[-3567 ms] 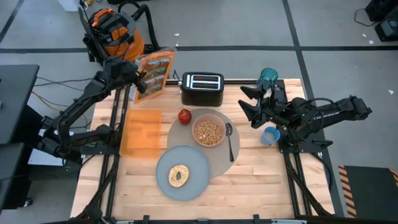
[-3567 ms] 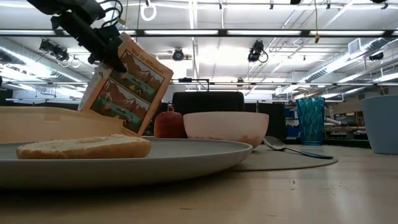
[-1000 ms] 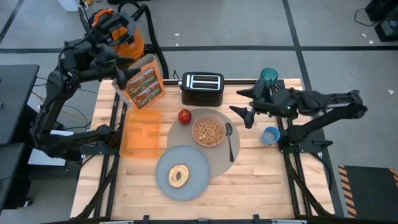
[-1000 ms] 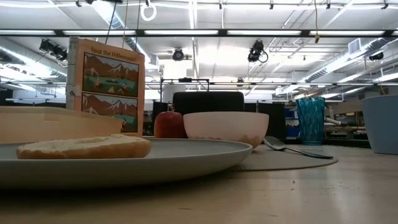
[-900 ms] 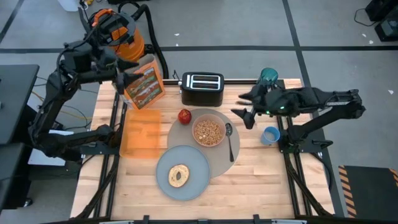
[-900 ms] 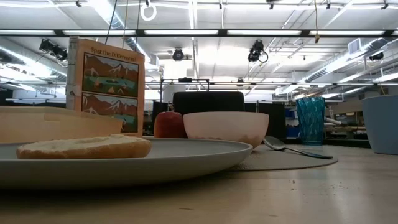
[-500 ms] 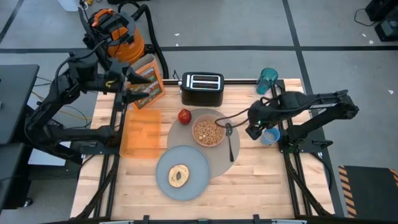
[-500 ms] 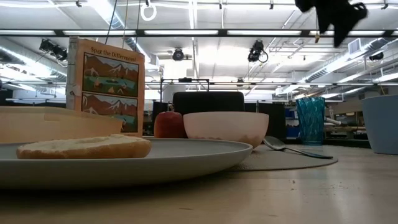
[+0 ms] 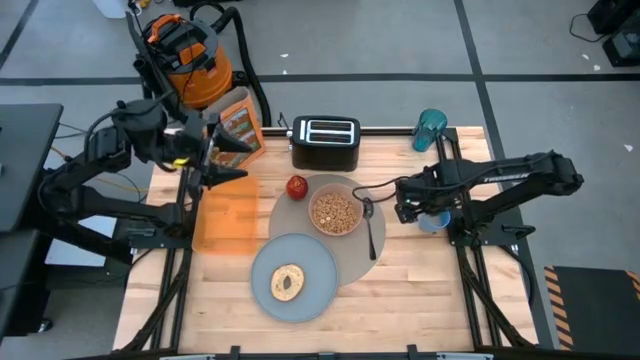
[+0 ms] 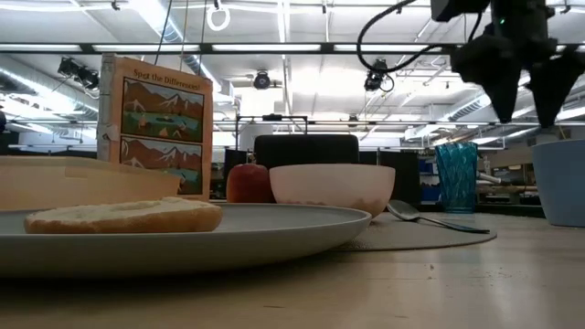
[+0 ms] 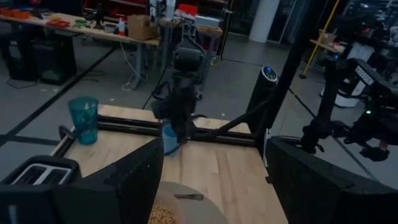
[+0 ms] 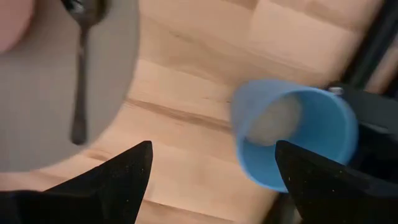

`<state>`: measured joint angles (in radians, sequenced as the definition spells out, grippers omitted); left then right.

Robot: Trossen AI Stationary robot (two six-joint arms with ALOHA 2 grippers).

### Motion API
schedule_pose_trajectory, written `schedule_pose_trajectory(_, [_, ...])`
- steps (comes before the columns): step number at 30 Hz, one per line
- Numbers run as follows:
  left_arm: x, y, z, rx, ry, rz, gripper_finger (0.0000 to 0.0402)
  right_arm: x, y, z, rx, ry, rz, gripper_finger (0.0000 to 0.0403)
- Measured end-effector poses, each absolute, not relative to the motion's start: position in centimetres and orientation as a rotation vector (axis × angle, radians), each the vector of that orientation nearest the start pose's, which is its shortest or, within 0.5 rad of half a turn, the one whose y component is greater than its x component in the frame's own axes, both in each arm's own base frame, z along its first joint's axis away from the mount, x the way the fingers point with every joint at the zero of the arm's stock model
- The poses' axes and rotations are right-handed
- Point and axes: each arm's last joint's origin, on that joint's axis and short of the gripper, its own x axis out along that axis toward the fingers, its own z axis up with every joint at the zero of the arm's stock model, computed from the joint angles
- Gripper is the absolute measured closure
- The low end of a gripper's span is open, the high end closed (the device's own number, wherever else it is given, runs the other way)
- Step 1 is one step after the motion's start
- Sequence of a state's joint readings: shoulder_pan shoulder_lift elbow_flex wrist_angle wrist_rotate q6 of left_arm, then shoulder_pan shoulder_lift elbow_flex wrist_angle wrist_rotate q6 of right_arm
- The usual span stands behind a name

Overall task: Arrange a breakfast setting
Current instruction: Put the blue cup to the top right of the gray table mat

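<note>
Moved: right tool (image 9: 408,209) comes down over the small blue plastic cup (image 9: 436,219) at the table's right edge; left tool (image 9: 222,160) backs off the upright orange cardboard cereal box (image 9: 238,128).
Tools: both wide, empty.
Why: cup looks next for placing.
Writing: box title reads "Spot the Differences!".

One camera hangs overhead, looking straight down on the whole tabletop (image 9: 420,290). Another sits at the tabletop's level, close behind the plate (image 10: 183,233), facing across into the room. The left wrist camera looks across the table towards the far arm. The right wrist camera points down, close above the blue cup (image 12: 292,134) and spoon (image 12: 79,81), which the overhead view shares.
</note>
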<state>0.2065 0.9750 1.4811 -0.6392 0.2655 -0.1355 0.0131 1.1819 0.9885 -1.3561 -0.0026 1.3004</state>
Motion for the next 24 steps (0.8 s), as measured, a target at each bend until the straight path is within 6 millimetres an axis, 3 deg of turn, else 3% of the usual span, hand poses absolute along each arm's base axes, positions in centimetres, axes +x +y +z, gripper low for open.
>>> schedule_pose_trajectory(7, [16.8,1.6,47.4,-0.130,0.179,-0.054,0.0113,17.5,-0.8,23.2,1.068,1.307,-1.027,0.0057])
schedule_pose_trajectory(12, [16.9,1.5,47.4,-0.099,0.179,-0.041,0.0113,16.8,-1.3,21.6,1.142,1.347,-1.074,0.0067])
schedule_pose_trajectory(17, [16.9,1.7,47.3,-0.065,0.186,0.007,0.0113,16.4,-1.7,20.4,1.194,1.357,-1.096,0.0134])
schedule_pose_trajectory(24, [16.8,1.7,46.9,-0.067,0.225,0.028,0.0113,16.5,-1.7,20.8,1.218,1.342,-1.116,0.0261])
